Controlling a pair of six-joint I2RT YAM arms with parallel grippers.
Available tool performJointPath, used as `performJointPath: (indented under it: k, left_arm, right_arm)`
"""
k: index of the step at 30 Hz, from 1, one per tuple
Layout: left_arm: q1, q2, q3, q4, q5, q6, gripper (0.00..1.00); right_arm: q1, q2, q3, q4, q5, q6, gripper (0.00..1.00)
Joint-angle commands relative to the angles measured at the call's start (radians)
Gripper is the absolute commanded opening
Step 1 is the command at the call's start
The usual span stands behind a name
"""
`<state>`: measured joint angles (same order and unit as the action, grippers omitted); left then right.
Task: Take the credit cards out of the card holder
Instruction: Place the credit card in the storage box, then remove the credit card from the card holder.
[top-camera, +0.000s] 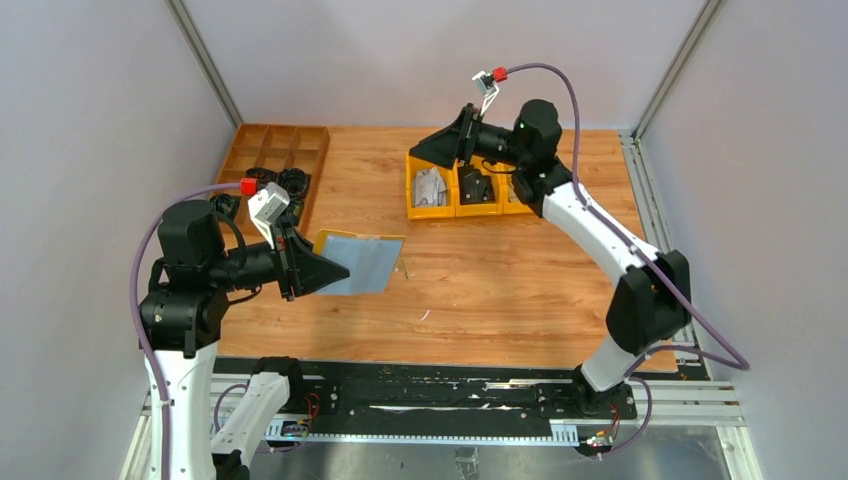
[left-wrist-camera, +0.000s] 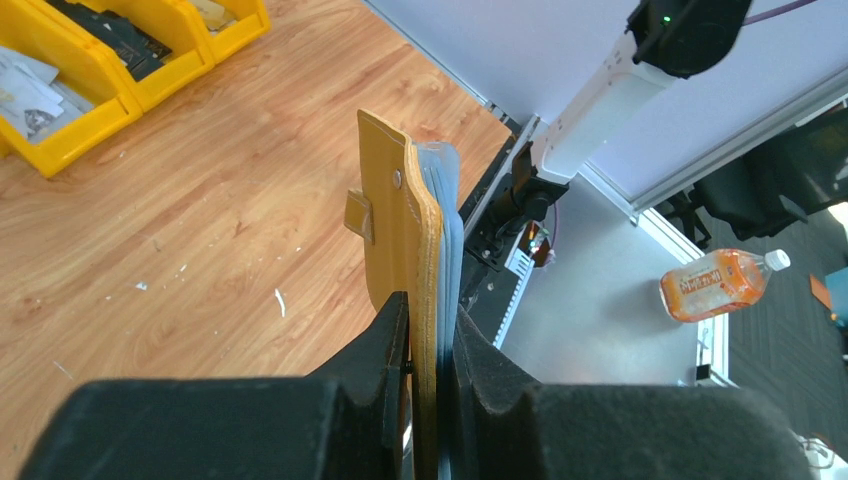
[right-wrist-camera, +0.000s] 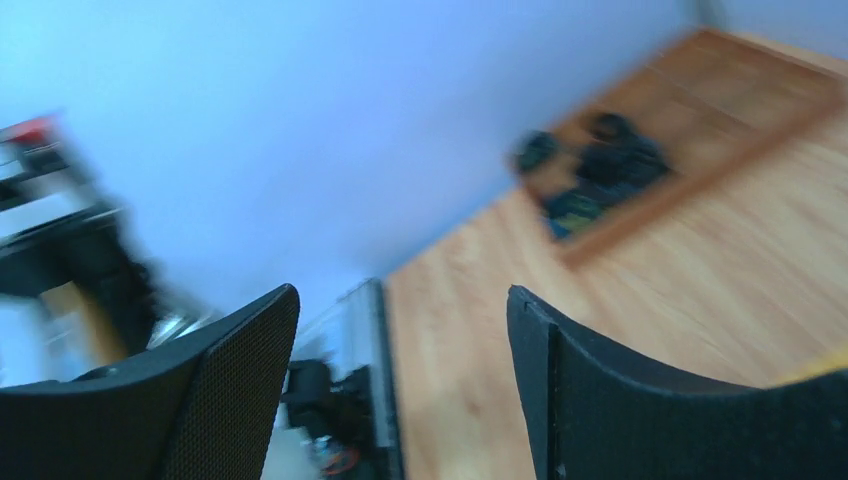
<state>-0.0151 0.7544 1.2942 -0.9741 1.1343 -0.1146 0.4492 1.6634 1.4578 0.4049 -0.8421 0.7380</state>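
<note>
My left gripper (top-camera: 335, 272) (left-wrist-camera: 430, 312) is shut on the card holder (top-camera: 362, 262) (left-wrist-camera: 398, 225). The holder is mustard yellow outside with grey-blue sleeves inside, and it is held off the table, spread open, edge-on to the left wrist view. I cannot tell whether any cards sit in its sleeves. Light grey credit cards (top-camera: 430, 187) (left-wrist-camera: 25, 90) lie in the leftmost yellow bin (top-camera: 415, 205). My right gripper (top-camera: 418, 157) (right-wrist-camera: 400, 300) is moving fast, open, high above the table with nothing between its fingers. The right wrist view is blurred.
Three yellow bins (top-camera: 478, 208) stand in a row at the back centre; the middle one holds black pieces. A wooden compartment tray (top-camera: 300, 140) (right-wrist-camera: 690, 185) with black parts sits at the back left. An orange bottle (left-wrist-camera: 715, 283) lies beyond the table's near edge.
</note>
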Motion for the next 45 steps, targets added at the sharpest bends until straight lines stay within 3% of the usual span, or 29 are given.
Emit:
performJointPath:
  k: [1, 4, 9, 14, 20, 25, 28, 29, 30, 33, 36, 39, 45]
  left_arm:
    - [0.003, -0.027, -0.008, 0.006, 0.055, 0.035, 0.00]
    - [0.003, -0.037, -0.007, 0.006, 0.063, 0.030, 0.00]
    - [0.003, -0.046, -0.003, 0.006, 0.076, 0.019, 0.00]
    - [0.003, -0.059, -0.004, 0.006, 0.059, 0.016, 0.00]
    - [0.003, -0.068, -0.002, 0.006, 0.032, 0.027, 0.00]
    - [0.003, -0.083, -0.011, 0.006, 0.009, 0.044, 0.00]
    - [0.003, -0.092, -0.011, 0.006, -0.009, 0.052, 0.00]
    - [0.003, -0.094, -0.009, 0.006, -0.012, 0.051, 0.05]
    - [0.003, -0.093, -0.006, 0.006, -0.010, 0.047, 0.17]
    - [0.003, -0.094, 0.004, 0.002, 0.033, 0.024, 0.46]
    - [0.003, -0.095, 0.016, 0.002, 0.075, 0.004, 0.59]
    - [0.003, -0.090, 0.025, 0.003, 0.116, -0.019, 0.60]
    - [0.003, -0.071, 0.046, 0.010, 0.138, -0.042, 0.42]
  right_arm:
    - [0.143, -0.086, -0.101, 0.428, -0.267, 0.264, 0.80]
    - [0.243, -0.164, -0.170, 0.470, -0.273, 0.270, 0.81]
    - [0.363, -0.215, -0.188, 0.289, -0.232, 0.125, 0.83]
    - [0.424, -0.218, -0.199, 0.282, -0.213, 0.124, 0.84]
    - [0.482, -0.220, -0.173, 0.051, -0.075, 0.007, 0.84]
    - [0.503, -0.225, -0.166, -0.029, 0.097, 0.004, 0.61]
    - [0.517, -0.231, -0.171, -0.031, 0.151, 0.007, 0.40]
    - [0.517, -0.233, -0.173, -0.030, 0.151, 0.004, 0.29]
    - [0.516, -0.237, -0.182, -0.029, 0.148, -0.005, 0.20]
    - [0.502, -0.262, -0.212, -0.027, 0.151, -0.034, 0.00]
    - [0.480, -0.285, -0.244, -0.003, 0.129, -0.041, 0.00]
    - [0.467, -0.308, -0.263, 0.003, 0.110, -0.054, 0.00]
    - [0.446, -0.357, -0.304, 0.007, 0.082, -0.080, 0.00]
